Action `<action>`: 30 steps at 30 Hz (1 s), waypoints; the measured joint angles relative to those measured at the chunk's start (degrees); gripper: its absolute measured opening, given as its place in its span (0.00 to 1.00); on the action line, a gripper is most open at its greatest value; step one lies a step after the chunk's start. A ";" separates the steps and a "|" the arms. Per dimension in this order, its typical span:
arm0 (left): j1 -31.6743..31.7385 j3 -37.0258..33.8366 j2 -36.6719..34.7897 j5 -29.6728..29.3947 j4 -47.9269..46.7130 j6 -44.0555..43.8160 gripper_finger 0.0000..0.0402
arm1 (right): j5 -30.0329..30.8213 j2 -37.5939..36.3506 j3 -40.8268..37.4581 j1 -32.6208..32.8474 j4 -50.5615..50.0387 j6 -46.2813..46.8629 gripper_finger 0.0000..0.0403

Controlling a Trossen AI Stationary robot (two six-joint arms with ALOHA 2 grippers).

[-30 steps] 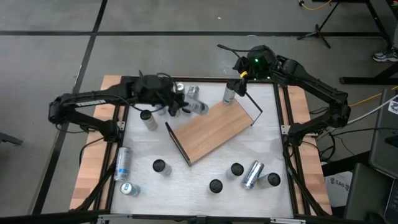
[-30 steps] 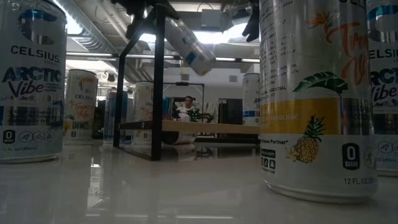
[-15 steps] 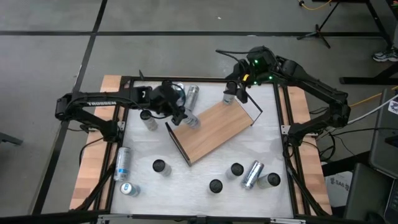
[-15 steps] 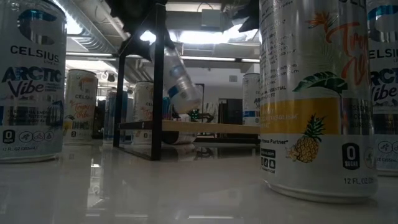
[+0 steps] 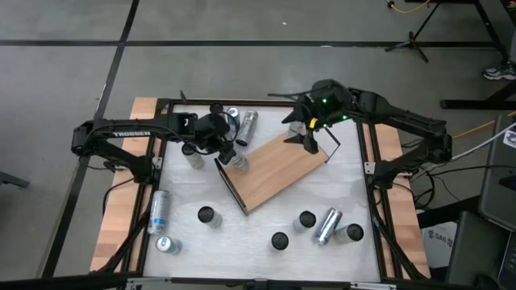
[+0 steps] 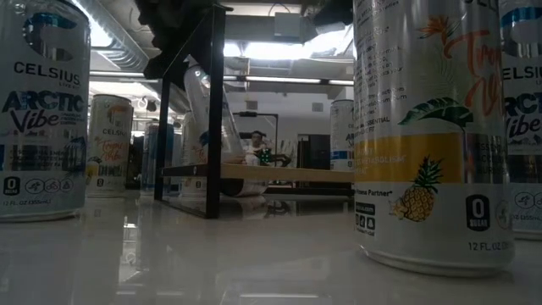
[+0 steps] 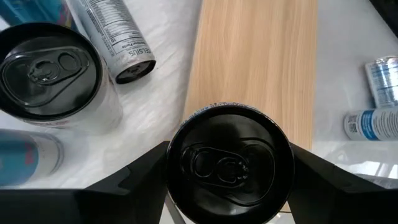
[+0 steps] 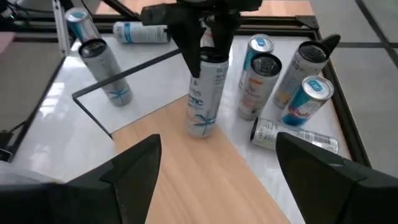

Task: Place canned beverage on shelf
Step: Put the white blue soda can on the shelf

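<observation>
**A:** While the left gripper (image 5: 229,153) is clamped around a can (image 8: 203,93) (fingers on either side of it, black top filling the left wrist view), where exactly is that can sitting?

**B:** At the shelf's (image 5: 278,169) end nearest the table's left edge, right by the thin dark panel (image 5: 230,185). The right wrist view shows it upright with its base on the wood-grain board or just about on it, can't tell if it's fully touching. The low view has it leaning a little next to the dark upright frame.

**A:** And the right gripper (image 5: 309,133)?

**B:** Hanging over the opposite end of the shelf, toward the table's far right corner. Fingers (image 8: 134,168) spread wide, nothing between them (you can see bare board in the gap).

**A:** What's around it?

**B:** A bunch of cans. A cluster (image 5: 239,121) near the far edge just behind the left gripper, some upright, one lying down. One upright can (image 5: 193,155) just off the shelf on the left. A can (image 5: 159,211) lying along the left edge, another (image 5: 167,245) toward the near left corner. Near edge: upright ones (image 5: 206,215) (image 5: 279,240) (image 5: 306,219) plus a tipped one (image 5: 327,225) toward the near right corner.
</observation>
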 joint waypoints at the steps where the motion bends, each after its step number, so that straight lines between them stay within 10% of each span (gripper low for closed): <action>1: 0.00 0.00 0.00 0.00 0.01 -0.02 0.61 | 0.88 0.27 0.00 0.48 0.03 -0.06 0.76; 30: 0.04 -0.13 0.09 -0.91 1.09 -0.46 0.61 | 8.66 18.90 0.00 7.56 16.25 4.89 0.76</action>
